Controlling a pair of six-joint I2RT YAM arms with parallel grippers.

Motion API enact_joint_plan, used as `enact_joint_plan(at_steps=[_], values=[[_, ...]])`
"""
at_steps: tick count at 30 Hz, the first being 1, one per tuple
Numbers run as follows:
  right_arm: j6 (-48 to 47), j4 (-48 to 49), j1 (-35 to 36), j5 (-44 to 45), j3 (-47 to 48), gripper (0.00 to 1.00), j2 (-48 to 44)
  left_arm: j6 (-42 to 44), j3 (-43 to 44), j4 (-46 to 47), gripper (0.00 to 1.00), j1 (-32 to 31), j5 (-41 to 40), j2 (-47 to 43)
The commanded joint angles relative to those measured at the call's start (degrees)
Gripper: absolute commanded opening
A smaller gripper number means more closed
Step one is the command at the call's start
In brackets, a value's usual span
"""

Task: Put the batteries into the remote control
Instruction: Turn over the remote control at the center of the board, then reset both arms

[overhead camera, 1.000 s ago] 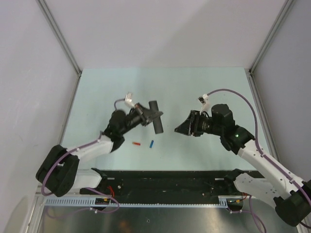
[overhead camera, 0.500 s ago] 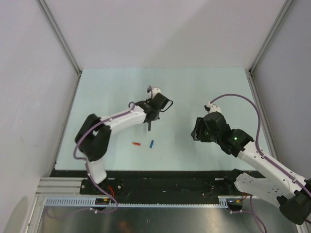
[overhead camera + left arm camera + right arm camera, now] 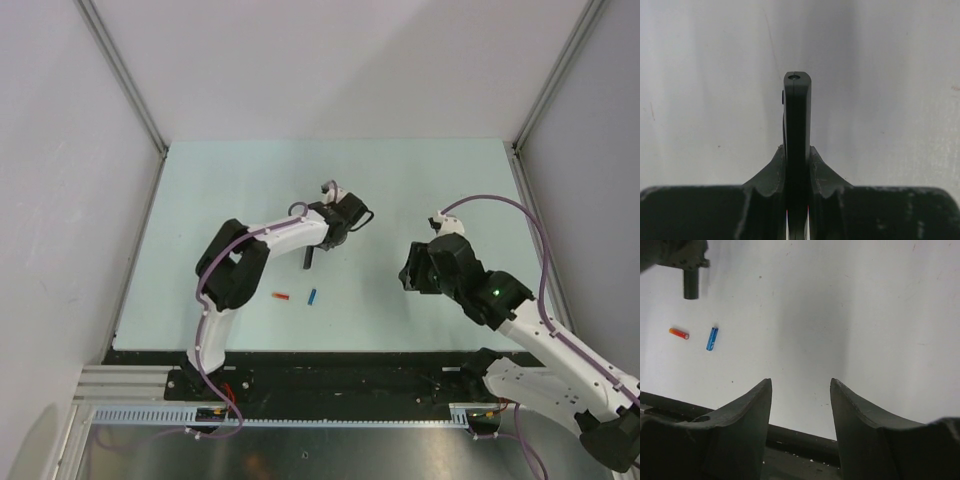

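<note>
1. Pale green table (image 3: 200, 180) is sitting between plain grey walls (image 3: 350, 70), with both arms rising from its near edge.
2. Reaching from the near edge, the left arm (image 3: 265, 238) is stretching toward the middle of the table.
3. Over the right half of the table, the right arm (image 3: 520, 320) is bending inward, away from the right edge.
4. At its tip, the right gripper (image 3: 801, 385) is hanging with its jaws spread apart and holding nothing; bare table is showing between its fingers (image 3: 747, 405).
5. Above the middle of the table, the left gripper (image 3: 796, 162) is pinching the remote control (image 3: 797, 115), one finger pressing on each flat face. The remote control is showing edge-on in the left wrist view and is projecting well beyond the fingertips.
6. Toward the near edge, left of centre, the orange-red battery (image 3: 282, 296) and the blue battery (image 3: 312, 296) are lying on the table. They are sitting near each other but not touching, the blue one on the right, both apart from the remote control.
</note>
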Motion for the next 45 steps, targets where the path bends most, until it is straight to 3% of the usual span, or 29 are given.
enact_joint_plan(at_steps=[1,6,20,27,30,32,34,36,39,45], values=[[-0.5,-0.7,0.1,1.5,2.2,0.55,-2.8,0.1,1.8,-0.9,0.14,-1.1,-0.2,2.6],[-0.5,-1.1,-0.2,1.3,2.6,0.55,-3.4,-0.5,2.3,-0.9,0.18,-1.4,0.9,3.8],[-0.2,-3.6,-1.1,2.4,2.8,0.56,-4.6,-1.2,3.0,-0.5,0.56,-1.8,5.4,3.2],[-0.2,-4.4,-1.3,3.3,2.8,0.56,-4.3,1.2,-0.3,0.5,0.74,-1.6,3.6,-14.7],[-0.5,-3.7,-1.2,3.4,2.4,0.56,-4.0,2.6,-8.8,6.0,0.75,-0.4,5.9,-27.9],[-1.0,-1.9,-1.2,2.9,1.3,0.56,-4.6,2.5,-17.6,9.9,0.92,0.9,8.6,-39.0],[-1.2,0.5,-1.1,2.2,0.6,0.56,-5.4,1.5,-27.2,13.0,1.0,4.8,16.4,-48.9],[-1.6,2.7,-1.1,1.8,-0.4,0.56,-5.7,-1.2,-35.5,15.6,1.0,11.7,23.4,-54.6],[-2.4,4.4,-0.9,1.5,-0.8,0.56,-5.3,-3.4,-42.2,15.8,1.0,17.3,28.0,-62.8],[-3.4,6.4,-0.9,1.8,-0.8,0.55,-3.6,-4.6,-44.9,15.8,1.0,17.3,26.6,-71.0]])
